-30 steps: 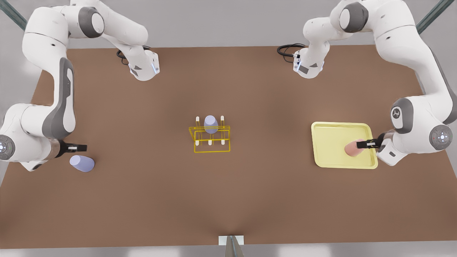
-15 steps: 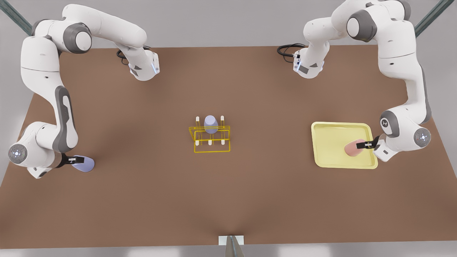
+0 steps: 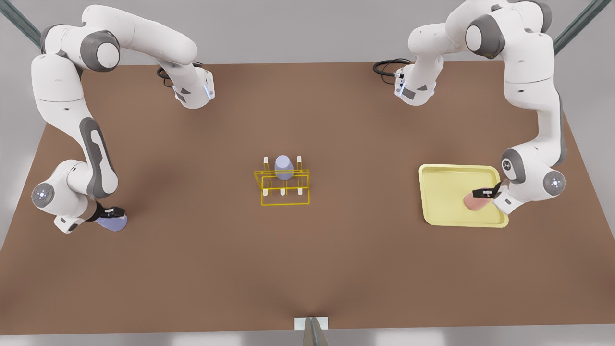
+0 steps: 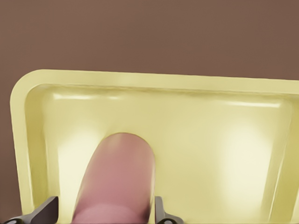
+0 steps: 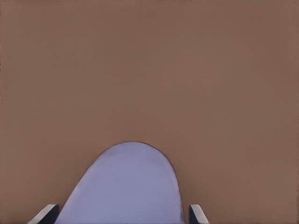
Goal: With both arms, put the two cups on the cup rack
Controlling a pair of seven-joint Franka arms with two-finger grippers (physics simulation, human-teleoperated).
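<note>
2 white arms reach over the brown counter (image 3: 307,269) in the front view. On the front view's left, the right gripper (image 3: 113,211) sits over the lavender cup (image 3: 114,223) lying on the counter; on the front view's right, the left gripper (image 3: 484,193) sits over the salmon cup (image 3: 475,203) lying in the pale yellow tray (image 3: 444,214). Between them stands the yellow cup rack (image 3: 283,188), with a second lavender cup (image 3: 284,167) set on a rear peg. From the left wrist view, the salmon cup (image 4: 117,182) lies between 2 parted fingertips (image 4: 46,210) with narrow gaps at each side, inside the tray (image 4: 224,149). From the right wrist view, the lavender cup (image 5: 128,186) lies between spread fingertips (image 5: 46,212) on the counter (image 5: 149,70), not clamped.
</note>
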